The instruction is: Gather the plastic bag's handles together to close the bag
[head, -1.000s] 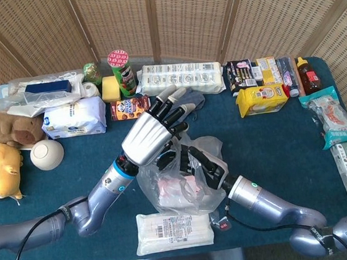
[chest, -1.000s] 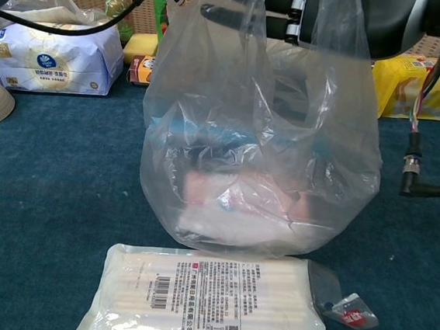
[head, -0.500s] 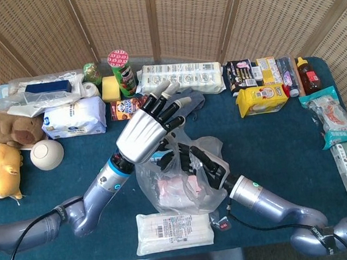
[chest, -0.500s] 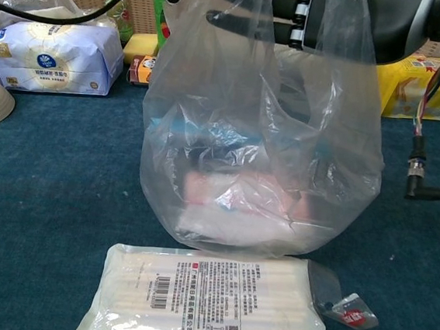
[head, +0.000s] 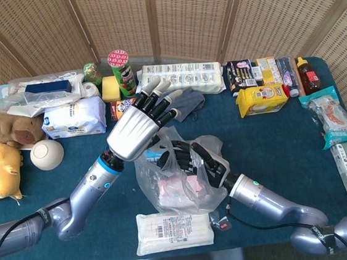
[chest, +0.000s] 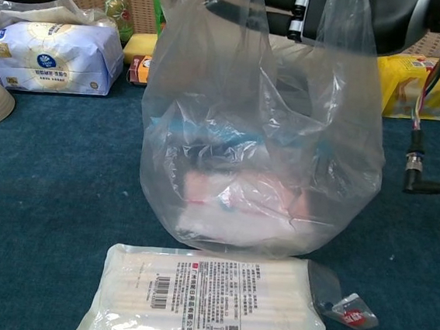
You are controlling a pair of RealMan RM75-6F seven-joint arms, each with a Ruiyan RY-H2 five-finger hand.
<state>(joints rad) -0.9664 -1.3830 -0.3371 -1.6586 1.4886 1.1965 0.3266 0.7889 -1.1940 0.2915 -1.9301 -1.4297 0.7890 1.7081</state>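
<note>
Both hands at the plastic bag (head: 179, 185): right hand (head: 192, 162) fingers clutch its top, left hand (head: 135, 129) hovers above, fingers spread

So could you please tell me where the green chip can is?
In the head view, the green chip can stands at the table's back left, between a yellow sponge and the long white pack.

A flat white packet (head: 173, 230) lay at the table's near edge, a small red-tagged wrapper (chest: 348, 311) beside it. At the left sat a yellow plush (head: 1, 171), a brown plush (head: 7, 126), a white bowl (head: 47, 154) and a tissue pack (head: 74, 118) — a green crisp can (head: 121, 71) stood behind. Yellow snack bags (head: 260, 98) lay at the right.
</note>
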